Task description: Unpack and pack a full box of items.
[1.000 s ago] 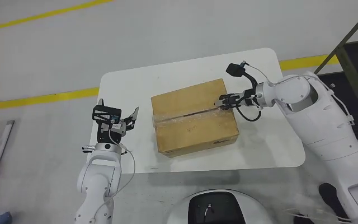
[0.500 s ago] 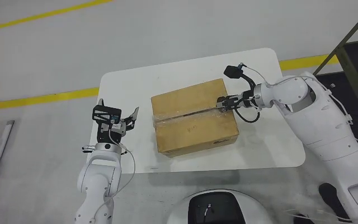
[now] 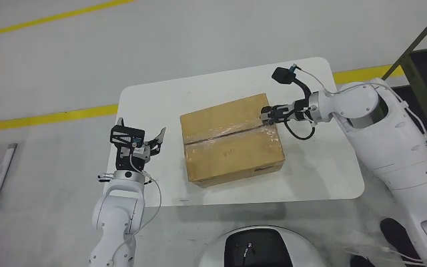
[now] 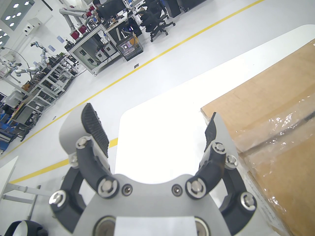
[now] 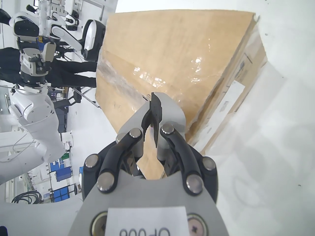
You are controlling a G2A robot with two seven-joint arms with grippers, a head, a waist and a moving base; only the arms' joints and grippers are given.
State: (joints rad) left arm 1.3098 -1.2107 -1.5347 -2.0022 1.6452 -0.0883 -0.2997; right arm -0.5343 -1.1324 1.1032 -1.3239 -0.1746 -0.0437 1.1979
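A closed cardboard box (image 3: pixel 230 139) sealed with clear tape along its top seam lies in the middle of the white table (image 3: pixel 313 87). My right gripper (image 3: pixel 265 115) is shut, its tips resting at the end of the taped seam on the box's right edge. In the right wrist view the gripper (image 5: pixel 153 96) meets the crinkled tape on the box (image 5: pixel 172 50); I cannot tell whether tape is pinched. My left gripper (image 3: pixel 141 128) hovers open to the left of the box, apart from it. In its own view the left gripper (image 4: pixel 150 114) holds nothing, with the box (image 4: pixel 270 114) beside one finger.
Bare table top (image 3: pixel 153 100) lies left of the box and along the front edge (image 3: pixel 267 193). The table (image 5: pixel 270 148) to the right of the box is also bare. Yellow floor lines (image 3: pixel 53 119) run beyond the table.
My right gripper has shifted slightly toward the table's far side along the box's right edge, and its wrist has lifted. The left arm and the box have not moved.
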